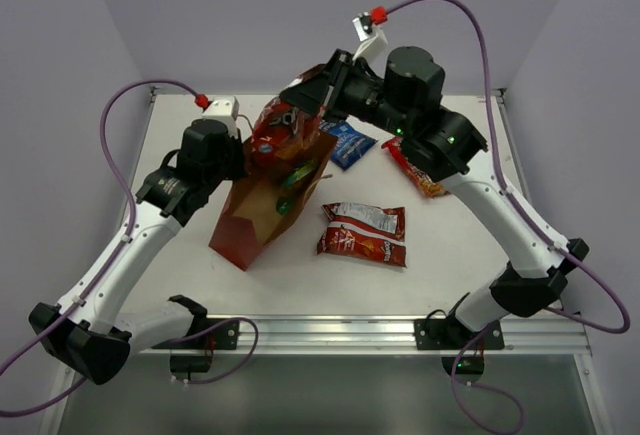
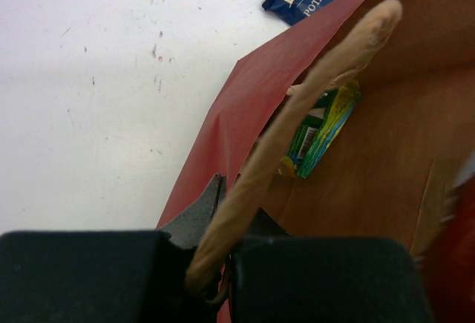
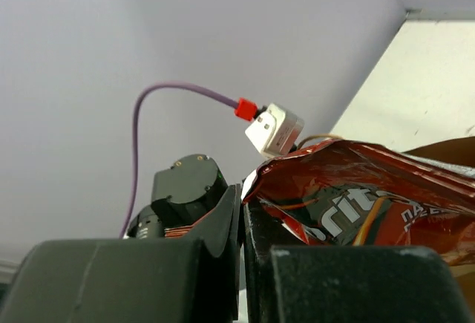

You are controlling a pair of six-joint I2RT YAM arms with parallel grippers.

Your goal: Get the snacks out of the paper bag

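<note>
Snack packets: 5 counted. Paper bag: 1. Hands: 2.

1. Red-and-silver chip bag [image 1: 363, 233]. Qty 1. Lies flat on the white worktop [image 1: 450, 265], nearest the arm bases, just right of the paper bag and outside it. Crinkled foil, red with pale lettering.

2. Paper bag [image 1: 245, 225]. Qty 1. Tall and narrow, red outside, brown kraft inside. It leans on the worktop left of centre, base near, open mouth tipped up and away to the right. One tan twisted cord handle [image 2: 297, 115] shows in the left wrist view.

3. Left hand [image 1: 243, 155]. Fingers closed on the bag's left rim, with the cord handle looping up past them.

4. Green-yellow packet [image 1: 295, 180]. Qty 1. Inside the bag, just below the mouth, against the kraft wall. A barcode patch shows on it.

5. Blue potato-chip packet [image 1: 350, 143]. Qty 1. Flat on the worktop just beyond the bag's mouth, outside it. White lettering.

6. Second red chip bag [image 1: 415, 167]. Qty 1. Narrow and set at a diagonal on the worktop, right of the blue packet and under the right arm.

7. Large red packet [image 1: 278, 133]. Qty 1. Glossy red foil with orange and white print, held up at the bag's mouth. Whether its lower end is inside cannot be told.

8. Right hand [image 1: 305, 105]. Fingers pinched onto the large red packet's upper edge.
</note>
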